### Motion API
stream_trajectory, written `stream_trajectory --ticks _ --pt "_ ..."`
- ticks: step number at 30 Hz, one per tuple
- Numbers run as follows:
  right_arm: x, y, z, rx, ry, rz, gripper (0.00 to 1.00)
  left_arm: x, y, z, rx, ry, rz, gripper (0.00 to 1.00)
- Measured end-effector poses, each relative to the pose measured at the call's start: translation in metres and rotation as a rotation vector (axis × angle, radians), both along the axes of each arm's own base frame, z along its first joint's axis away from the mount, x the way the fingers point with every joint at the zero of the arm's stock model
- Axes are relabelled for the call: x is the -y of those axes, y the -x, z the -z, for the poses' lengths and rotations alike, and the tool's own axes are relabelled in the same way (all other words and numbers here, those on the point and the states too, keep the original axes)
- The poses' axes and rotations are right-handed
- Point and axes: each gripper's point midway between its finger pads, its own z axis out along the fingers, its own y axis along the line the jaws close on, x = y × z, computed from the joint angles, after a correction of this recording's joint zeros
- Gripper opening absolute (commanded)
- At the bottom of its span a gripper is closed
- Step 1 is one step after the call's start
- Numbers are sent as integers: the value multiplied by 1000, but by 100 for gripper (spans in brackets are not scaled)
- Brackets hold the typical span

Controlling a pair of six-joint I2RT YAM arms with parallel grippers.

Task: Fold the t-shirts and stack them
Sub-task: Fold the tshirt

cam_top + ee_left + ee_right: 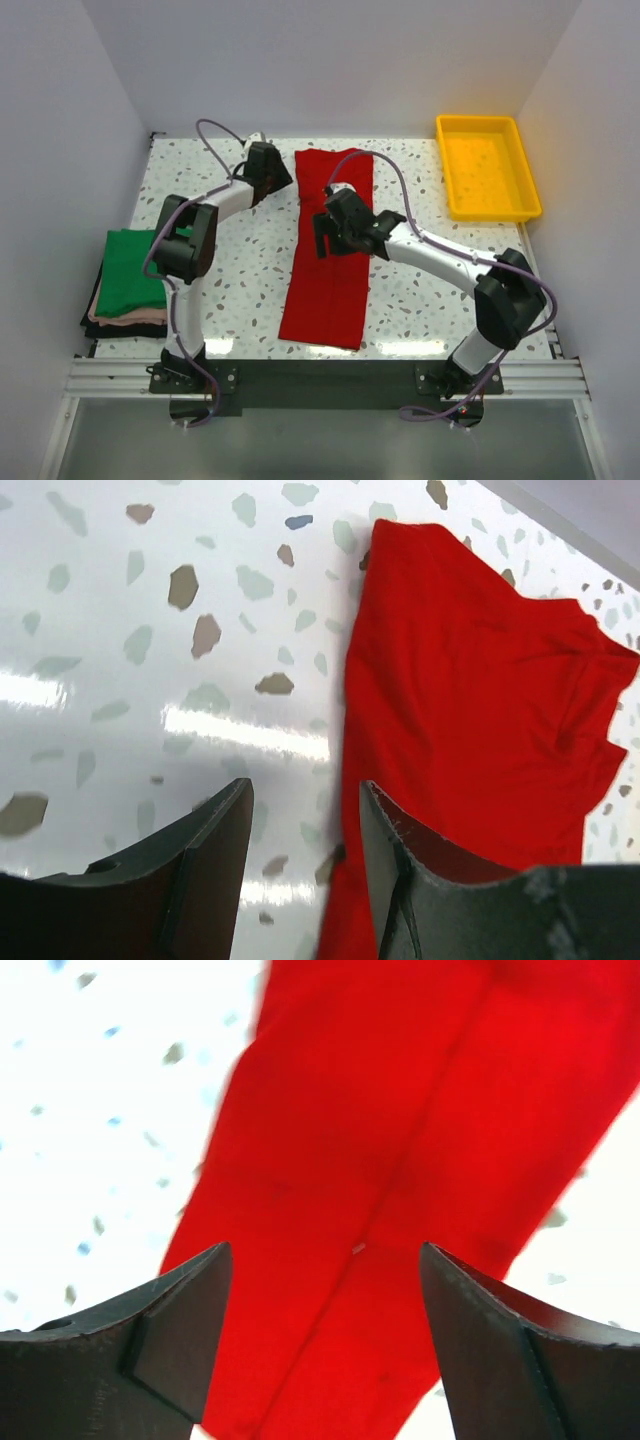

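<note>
The bright red t-shirt (328, 270) lies folded into a long narrow strip down the middle of the table. My left gripper (276, 176) is open by the strip's far left corner. In the left wrist view the left gripper (305, 786) straddles the left edge of the red t-shirt (470, 680), with one finger over the bare table and one over the cloth. My right gripper (323, 234) hovers over the strip's middle. In the right wrist view it (325, 1250) is wide open and empty above the red t-shirt (380, 1140). The dark green t-shirt (135, 268) lies folded on a pile at the left.
The green shirt tops a stack of pink and black cloth (120, 320) at the left table edge. A yellow plastic tray (450, 190) stands at the back right. White walls close in the speckled table (420, 290) on three sides.
</note>
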Motion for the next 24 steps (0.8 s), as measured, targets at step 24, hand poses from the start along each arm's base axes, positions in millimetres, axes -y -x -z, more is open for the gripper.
stream_trajectory --ticks 24 --pt "-75 110 97 -120 142 -337 49 37 -88 34 129 -12 223 34"
